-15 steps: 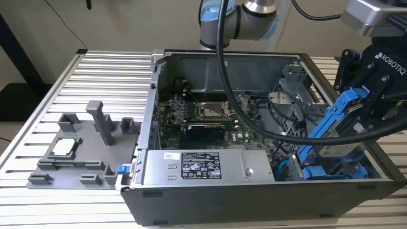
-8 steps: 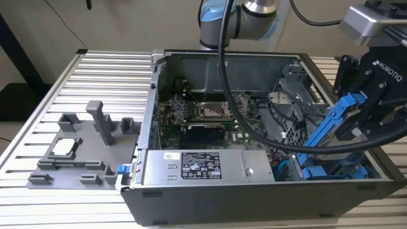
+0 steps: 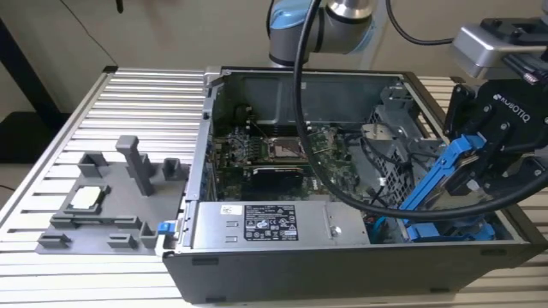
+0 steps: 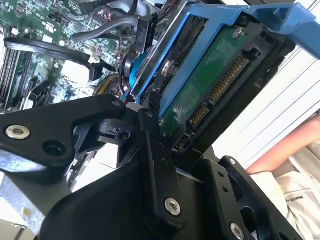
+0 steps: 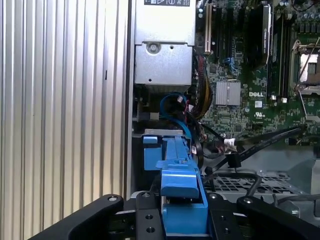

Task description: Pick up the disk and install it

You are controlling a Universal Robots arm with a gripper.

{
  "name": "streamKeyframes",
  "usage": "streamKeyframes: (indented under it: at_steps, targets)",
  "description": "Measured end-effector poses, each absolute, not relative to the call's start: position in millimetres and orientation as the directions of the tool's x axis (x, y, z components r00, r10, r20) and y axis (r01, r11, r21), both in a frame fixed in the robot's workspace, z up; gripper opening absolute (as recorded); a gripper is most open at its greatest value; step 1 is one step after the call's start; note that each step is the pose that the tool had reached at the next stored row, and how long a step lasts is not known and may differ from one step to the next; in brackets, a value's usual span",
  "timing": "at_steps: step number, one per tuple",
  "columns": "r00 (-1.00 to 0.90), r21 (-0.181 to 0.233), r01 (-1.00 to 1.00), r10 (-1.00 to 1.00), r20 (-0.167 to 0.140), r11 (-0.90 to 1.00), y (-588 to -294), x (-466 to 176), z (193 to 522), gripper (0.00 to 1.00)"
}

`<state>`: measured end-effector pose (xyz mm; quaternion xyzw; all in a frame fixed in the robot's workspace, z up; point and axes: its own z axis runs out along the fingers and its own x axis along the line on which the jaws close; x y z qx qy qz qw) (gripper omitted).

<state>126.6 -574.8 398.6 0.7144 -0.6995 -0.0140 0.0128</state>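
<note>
My gripper (image 3: pixel 481 168) is shut on the disk (image 3: pixel 435 183), a drive clipped in a bright blue carrier frame. It hangs tilted over the front corner of the open computer case (image 3: pixel 342 269) on the exterior view's right. The second wrist view shows the disk's green circuit side (image 4: pixel 210 85) and connector between my black fingers (image 4: pixel 150 135). In the first wrist view the blue carrier (image 5: pixel 182 190) sticks out from my gripper (image 5: pixel 182 222) toward the drive bay below.
Another blue-framed drive (image 3: pixel 450 232) lies in the bay under the held one. A long grey metal box (image 3: pixel 265 224) with a sticker sits along the case front. Black cables (image 3: pixel 385 208) cross the motherboard (image 3: pixel 283 154). A grey fixture (image 3: pixel 111 205) stands on the slatted table. A person's arm (image 4: pixel 295 145) is nearby.
</note>
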Motion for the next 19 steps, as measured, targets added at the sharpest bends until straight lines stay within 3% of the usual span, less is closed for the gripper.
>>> streamKeyframes:
  at_steps: [19]
  targets:
    - [0.02, 0.038, -0.999, -1.0, -0.002, -0.021, -575, 127, 368, 0.33]
